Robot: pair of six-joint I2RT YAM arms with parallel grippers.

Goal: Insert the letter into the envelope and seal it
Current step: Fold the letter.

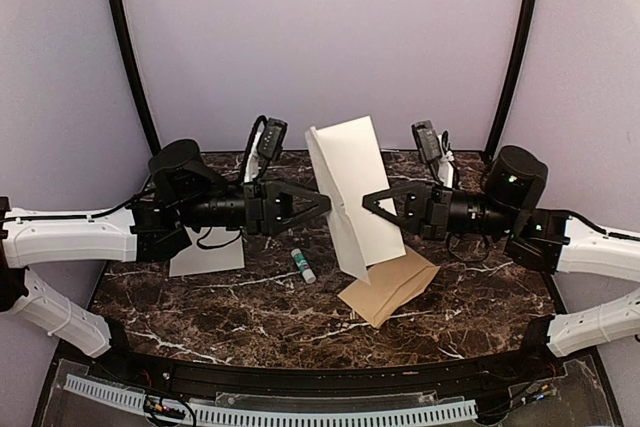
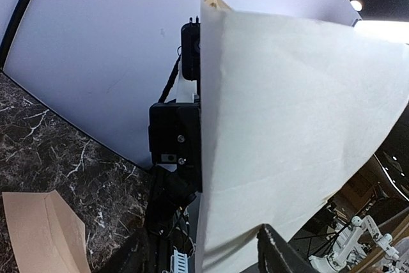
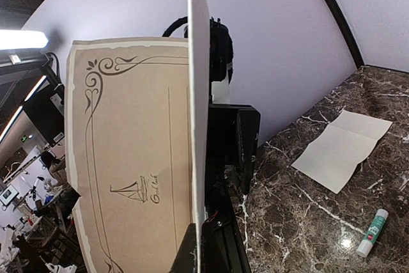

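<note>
One letter: upright in air over the bench.
Right fingers: pinched shut on its edge.
Left fingers: apart, straddling the opposite edge.
Envelope: flat on bench, beneath letter.

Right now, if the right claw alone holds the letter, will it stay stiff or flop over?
The letter probably keeps its shape: it stands upright from the right claw, and its fold seems to stiffen it. Yet it looks thin and light, so a fast swing may bend it. The pinched edge could crumple.
</note>
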